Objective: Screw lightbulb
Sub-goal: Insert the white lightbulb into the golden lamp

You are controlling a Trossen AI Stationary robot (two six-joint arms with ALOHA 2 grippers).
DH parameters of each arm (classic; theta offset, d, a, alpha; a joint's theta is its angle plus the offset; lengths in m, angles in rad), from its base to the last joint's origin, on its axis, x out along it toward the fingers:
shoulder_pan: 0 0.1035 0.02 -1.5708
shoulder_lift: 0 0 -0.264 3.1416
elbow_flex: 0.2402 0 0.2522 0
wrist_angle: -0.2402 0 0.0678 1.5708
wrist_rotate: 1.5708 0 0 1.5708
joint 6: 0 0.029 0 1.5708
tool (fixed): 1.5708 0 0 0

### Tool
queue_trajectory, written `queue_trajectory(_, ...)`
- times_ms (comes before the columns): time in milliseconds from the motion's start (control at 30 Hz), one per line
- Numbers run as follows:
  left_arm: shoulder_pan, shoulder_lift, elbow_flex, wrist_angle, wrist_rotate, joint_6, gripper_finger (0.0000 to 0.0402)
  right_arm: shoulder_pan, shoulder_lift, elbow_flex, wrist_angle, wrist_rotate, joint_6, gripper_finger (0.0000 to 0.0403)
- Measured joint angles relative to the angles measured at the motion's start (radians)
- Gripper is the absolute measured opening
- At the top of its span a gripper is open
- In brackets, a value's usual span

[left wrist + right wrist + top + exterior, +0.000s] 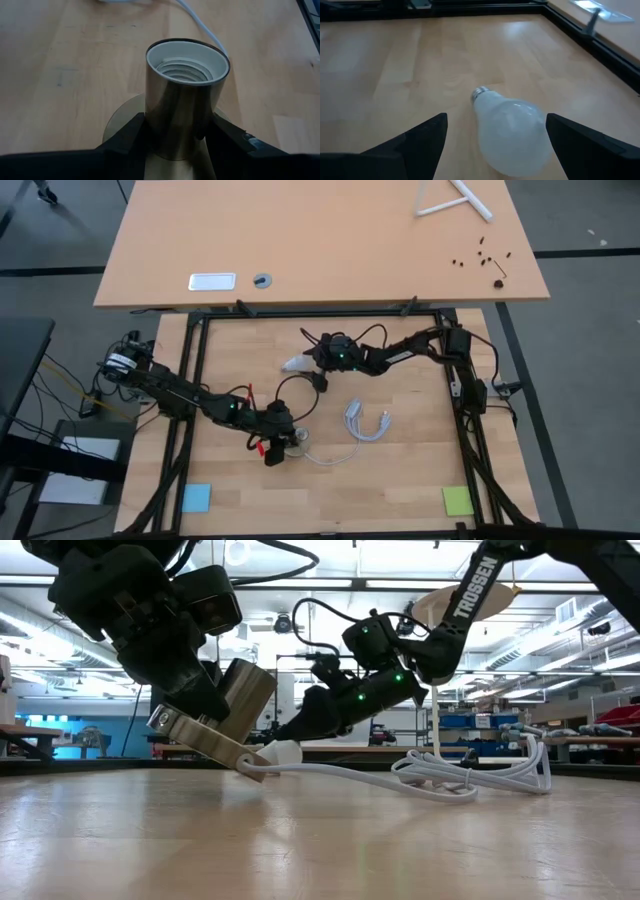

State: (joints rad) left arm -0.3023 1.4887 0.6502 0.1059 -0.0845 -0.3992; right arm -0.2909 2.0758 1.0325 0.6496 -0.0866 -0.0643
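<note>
The white frosted lightbulb (pixel 512 135) lies on its side on the wooden table, its grey screw base (pixel 480 93) pointing away from my right gripper (pixel 496 122). That gripper is open, one finger on either side of the bulb's round end, touching nothing. The bulb also shows in the high view (pixel 296 364), left of the gripper (pixel 318 358). My left gripper (pixel 280 442) is shut on the brass socket (pixel 182 95), which has a round disc base (pixel 200 735), a white threaded inside and a white cable (pixel 340 772). My left gripper pinches the socket's brass cylinder (pixel 165 125) between its two fingers (pixel 127 137), low on the cylinder near the disc base. The fingers lie across the cylinder. The socket sits tilted, its open mouth (pixel 187 65) facing up toward the gripper's camera, its cable end (pixel 283 752) low by the table.
A coiled white cord with a small plug (pixel 365 423) lies between the two arms, right of the socket. A blue note (pixel 196 497) and a green note (pixel 457 500) lie at the near corners. A black frame (pixel 190 380) borders the board.
</note>
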Motion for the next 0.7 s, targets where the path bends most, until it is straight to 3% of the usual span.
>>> queue_trajectory(367,0.000,0.000,0.000,0.000,0.004,0.001,0.0162,-0.007,0.000,0.000,0.011,0.013,0.050,0.0346)
queue_trajectory(533,0.000,0.000,0.000,0.000,0.005,0.002,0.0162,0.006,0.000,0.000,-0.013,-0.080,0.089,0.0346)
queue_trajectory(700,0.000,0.000,0.000,0.000,0.007,0.005,0.0162,0.053,0.000,0.000,-0.012,-0.055,0.026,0.0346)
